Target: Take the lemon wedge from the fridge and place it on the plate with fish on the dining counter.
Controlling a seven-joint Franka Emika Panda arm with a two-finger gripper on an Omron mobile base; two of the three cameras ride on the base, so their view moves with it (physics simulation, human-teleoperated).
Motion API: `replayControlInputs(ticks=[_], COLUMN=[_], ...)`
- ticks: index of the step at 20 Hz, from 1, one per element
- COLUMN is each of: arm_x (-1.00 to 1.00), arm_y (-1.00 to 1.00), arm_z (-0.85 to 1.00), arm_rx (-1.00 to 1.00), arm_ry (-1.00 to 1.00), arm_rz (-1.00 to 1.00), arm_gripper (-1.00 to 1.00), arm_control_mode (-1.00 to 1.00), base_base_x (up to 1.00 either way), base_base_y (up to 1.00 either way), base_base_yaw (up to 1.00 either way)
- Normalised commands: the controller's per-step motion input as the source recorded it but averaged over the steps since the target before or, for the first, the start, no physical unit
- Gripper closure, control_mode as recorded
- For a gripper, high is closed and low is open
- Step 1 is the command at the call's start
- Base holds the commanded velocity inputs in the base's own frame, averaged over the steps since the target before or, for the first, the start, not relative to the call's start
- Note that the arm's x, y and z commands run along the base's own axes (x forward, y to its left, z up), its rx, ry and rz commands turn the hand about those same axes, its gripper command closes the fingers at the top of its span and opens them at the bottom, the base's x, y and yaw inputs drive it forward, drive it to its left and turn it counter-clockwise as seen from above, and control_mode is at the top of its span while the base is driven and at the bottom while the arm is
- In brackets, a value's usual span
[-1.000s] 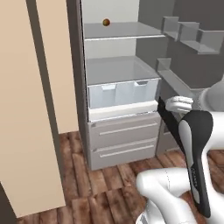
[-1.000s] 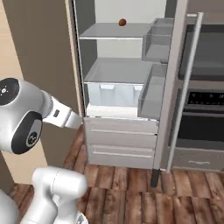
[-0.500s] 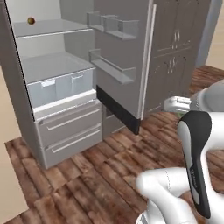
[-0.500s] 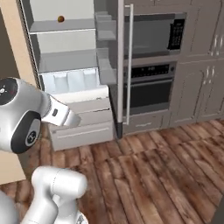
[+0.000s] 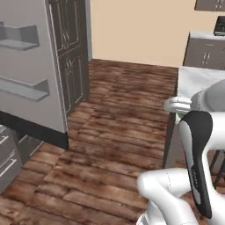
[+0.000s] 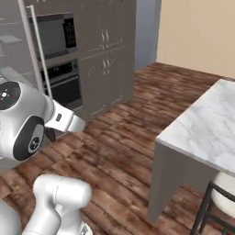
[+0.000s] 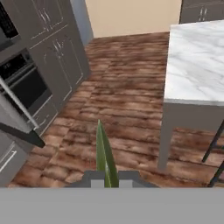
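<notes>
A wide stretch of bare wood floor (image 6: 114, 151) lies open between the tall grey cabinets (image 6: 108, 59) and the marble-topped dining counter (image 6: 206, 128). The counter's near corner and dark side panel (image 7: 168, 131) jut into this gap on one side. A dark stool (image 6: 215, 206) stands tucked against the counter. On the other side, the open fridge door (image 5: 33, 79) with its shelves swings out over the floor and narrows the passage there. The marble top itself is bare where it shows.
</notes>
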Motion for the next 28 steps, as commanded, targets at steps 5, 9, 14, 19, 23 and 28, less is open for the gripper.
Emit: replayControlInputs(ticks=[5, 9, 14, 19, 23, 28], arm_x=[0.0, 0.0, 0.0, 0.0, 0.0, 0.0], arm_y=[0.0, 0.0, 0.0, 0.0, 0.0, 0.0], arm_z=[0.0, 0.0, 0.0, 0.0, 0.0, 0.0], arm_rx=[0.0, 0.0, 0.0, 0.0, 0.0, 0.0], arm_ry=[0.0, 0.0, 0.0, 0.0, 0.0, 0.0], arm_rz=[0.0, 0.0, 0.0, 0.0, 0.0, 0.0], arm_gripper=[1.0, 1.0, 1.0, 1.0, 1.0, 1.0], arm_control_mode=[1.0, 1.0, 1.0, 1.0, 1.0, 1.0], base_base_x=[0.18, 0.77, 0.27, 0.08, 0.49, 0.73], base_base_y=[-0.04, 0.0, -0.5, -0.55, 0.0, -0.03], base_base_yaw=[-0.86, -0.47, -0.09, -0.1, -0.08, -0.08])
